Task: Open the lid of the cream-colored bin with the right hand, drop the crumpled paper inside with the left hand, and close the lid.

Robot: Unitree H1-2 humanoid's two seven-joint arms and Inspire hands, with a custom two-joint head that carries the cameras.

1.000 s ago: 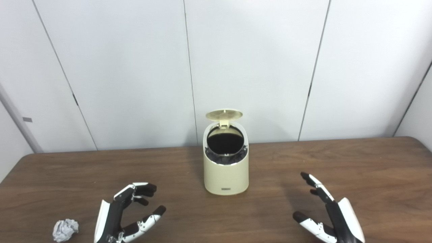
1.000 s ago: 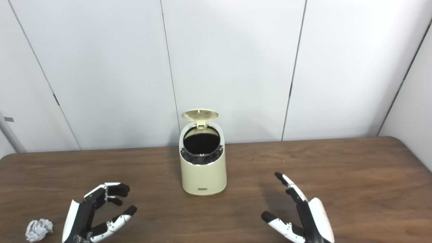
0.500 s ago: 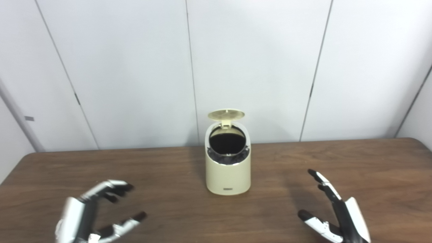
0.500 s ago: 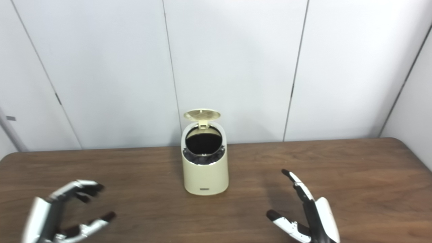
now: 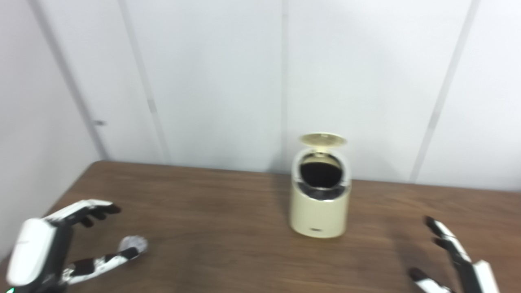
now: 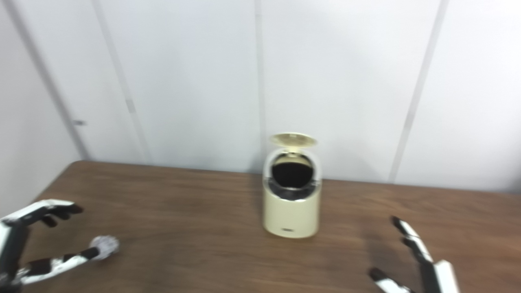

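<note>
Bin [image 5: 319, 205] lid [image 5: 322, 139] up, left hand [image 5: 61, 246] spread, apparently beside paper [image 5: 133, 244], right hand [image 5: 456, 260] open

I see a cream-colored bin [image 5: 319, 211] with a black interior, on a dark brown wood-grain table [image 5: 211, 228]. The crumpled paper [image 5: 132, 243] looks whitish-grey. My hands, left hand [image 5: 61, 248] and right hand [image 5: 456, 264], are white and black. The wall [image 5: 211, 81] is plain white.

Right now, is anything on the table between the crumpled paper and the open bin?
Nothing visible: bare table lies between the crumpled paper and the cream bin, whose lid stands open.
</note>
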